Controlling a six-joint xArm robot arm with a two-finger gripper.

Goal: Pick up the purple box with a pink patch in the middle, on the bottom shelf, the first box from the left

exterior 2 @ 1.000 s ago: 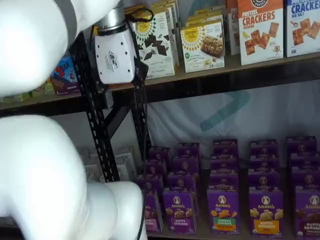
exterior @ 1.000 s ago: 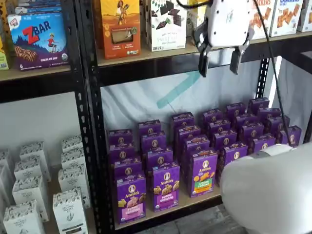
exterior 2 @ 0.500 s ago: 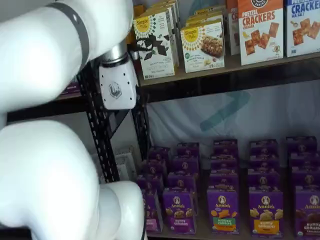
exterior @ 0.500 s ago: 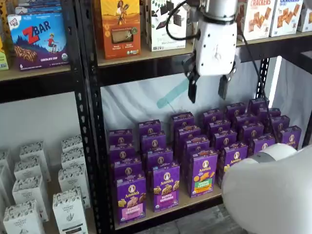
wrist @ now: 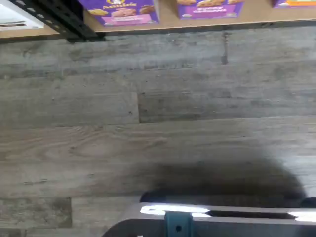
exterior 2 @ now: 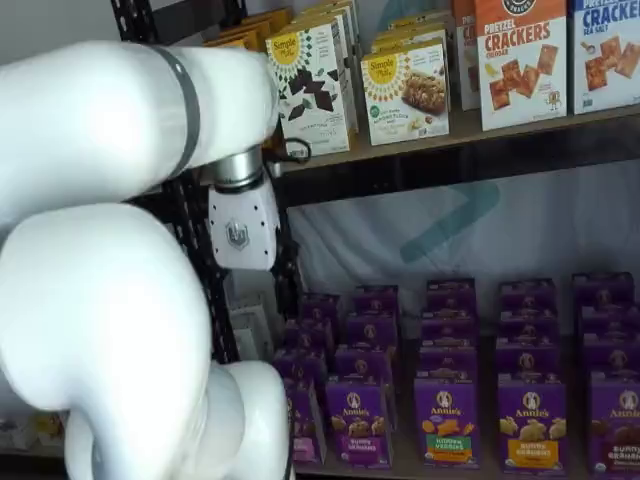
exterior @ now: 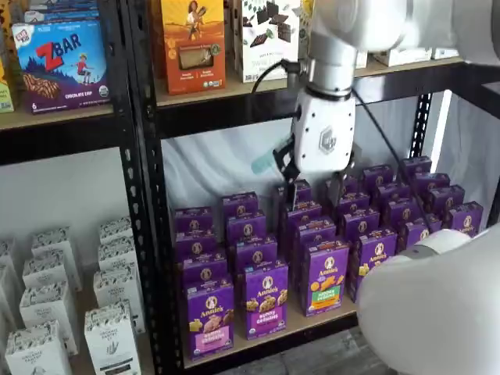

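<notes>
Overhead, pincer (exterior: 316, 181) spread wide, empty, purple box (exterior: 209, 317) seemingly near shelf edge.

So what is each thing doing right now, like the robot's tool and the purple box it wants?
tool: open, holding nothing, hanging in front of the back rows of purple cartons.
purple box: upright at the front of the bottom shelf, untouched.
purple carton with a green panel: upright in the front row, untouched.
cracker boxes: upright on the shelf above.
</notes>
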